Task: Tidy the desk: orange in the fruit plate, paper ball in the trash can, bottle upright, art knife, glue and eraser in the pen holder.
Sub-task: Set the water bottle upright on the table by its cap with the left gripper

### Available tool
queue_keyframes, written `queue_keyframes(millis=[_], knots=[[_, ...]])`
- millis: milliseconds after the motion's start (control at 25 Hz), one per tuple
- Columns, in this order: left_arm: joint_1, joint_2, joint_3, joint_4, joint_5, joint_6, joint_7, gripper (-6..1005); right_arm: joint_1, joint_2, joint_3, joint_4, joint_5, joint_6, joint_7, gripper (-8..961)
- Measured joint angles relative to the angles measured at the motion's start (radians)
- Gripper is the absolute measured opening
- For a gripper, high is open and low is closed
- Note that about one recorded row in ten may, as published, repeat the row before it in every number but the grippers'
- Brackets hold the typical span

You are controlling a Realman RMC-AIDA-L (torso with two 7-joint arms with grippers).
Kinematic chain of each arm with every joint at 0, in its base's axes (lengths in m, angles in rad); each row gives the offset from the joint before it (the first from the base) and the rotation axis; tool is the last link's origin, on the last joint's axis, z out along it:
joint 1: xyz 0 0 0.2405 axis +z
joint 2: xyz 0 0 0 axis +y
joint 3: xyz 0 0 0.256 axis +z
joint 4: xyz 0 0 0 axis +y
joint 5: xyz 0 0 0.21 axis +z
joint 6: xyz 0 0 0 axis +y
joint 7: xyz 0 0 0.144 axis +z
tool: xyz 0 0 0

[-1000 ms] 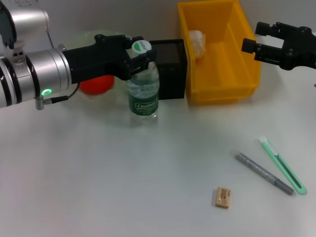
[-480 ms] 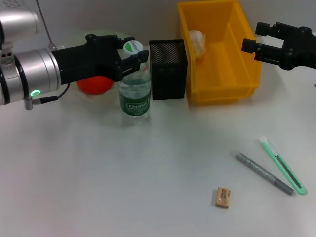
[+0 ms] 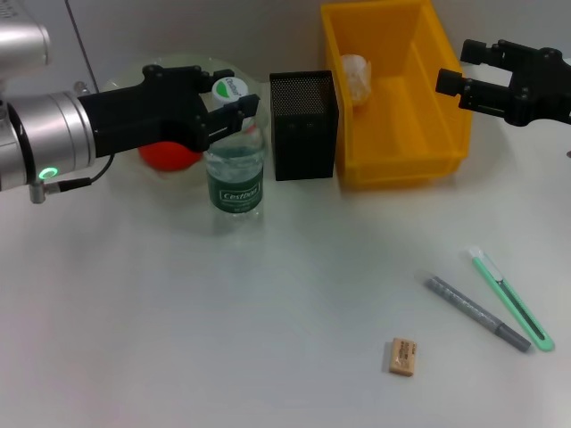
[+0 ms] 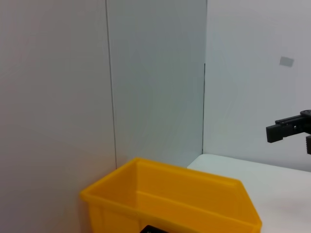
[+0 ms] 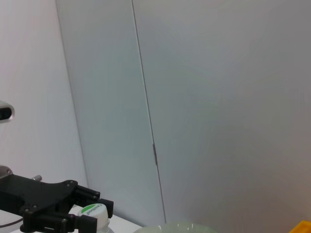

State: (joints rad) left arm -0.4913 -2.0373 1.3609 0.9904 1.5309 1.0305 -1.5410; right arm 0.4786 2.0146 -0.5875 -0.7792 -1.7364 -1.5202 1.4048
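Observation:
My left gripper point(image 3: 234, 98) is shut on the neck of the bottle point(image 3: 235, 174), which stands upright left of the pen holder point(image 3: 303, 125). Its cap also shows in the right wrist view point(image 5: 93, 210). The orange point(image 3: 168, 154) lies in the fruit plate point(image 3: 125, 78) behind my left arm. The paper ball point(image 3: 354, 76) lies in the trash can point(image 3: 401, 156). My right gripper point(image 3: 455, 69) is open and empty above the can's right side. The eraser point(image 3: 402, 357), the green art knife point(image 3: 510, 299) and the grey glue stick point(image 3: 477, 312) lie on the table at the front right.
The trash can also shows in the left wrist view point(image 4: 170, 199), with my right gripper point(image 4: 291, 131) far off. The pen holder stands tight against the can's left wall. The white table point(image 3: 178, 339) runs to the front.
My left gripper has carried the bottle leftward, away from the pen holder and toward the fruit plate. The right arm has not moved.

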Motion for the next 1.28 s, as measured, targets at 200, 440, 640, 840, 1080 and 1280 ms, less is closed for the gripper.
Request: queue_keyframes(millis=[200, 440, 640, 840, 1080, 1280], knots=[[0.006, 0.006, -0.016, 0.001, 0.000, 0.004, 0.000, 430, 0.001, 0.001, 0.000, 0.000, -0.005, 0.000, 0.001, 704], [0.008, 0.014, -0.031, 0.001, 0.000, 0.013, 0.000, 429, 0.006, 0.006, 0.000, 0.000, -0.011, 0.000, 0.003, 704], [0.016, 0.021, -0.034, 0.001, 0.000, 0.018, 0.000, 429, 0.006, 0.006, 0.000, 0.000, -0.013, 0.000, 0.003, 704], [0.026, 0.029, -0.035, 0.001, 0.000, 0.021, -0.001, 430, 0.007, 0.006, 0.000, 0.000, -0.014, 0.000, 0.005, 704], [0.059, 0.031, -0.055, 0.041, 0.000, 0.036, -0.004, 430, 0.007, 0.006, 0.000, -0.002, -0.014, 0.000, 0.005, 704], [0.073, 0.031, -0.073, 0.070, 0.034, 0.049, -0.029, 429, 0.008, 0.006, 0.000, -0.003, -0.014, 0.000, 0.005, 704]])
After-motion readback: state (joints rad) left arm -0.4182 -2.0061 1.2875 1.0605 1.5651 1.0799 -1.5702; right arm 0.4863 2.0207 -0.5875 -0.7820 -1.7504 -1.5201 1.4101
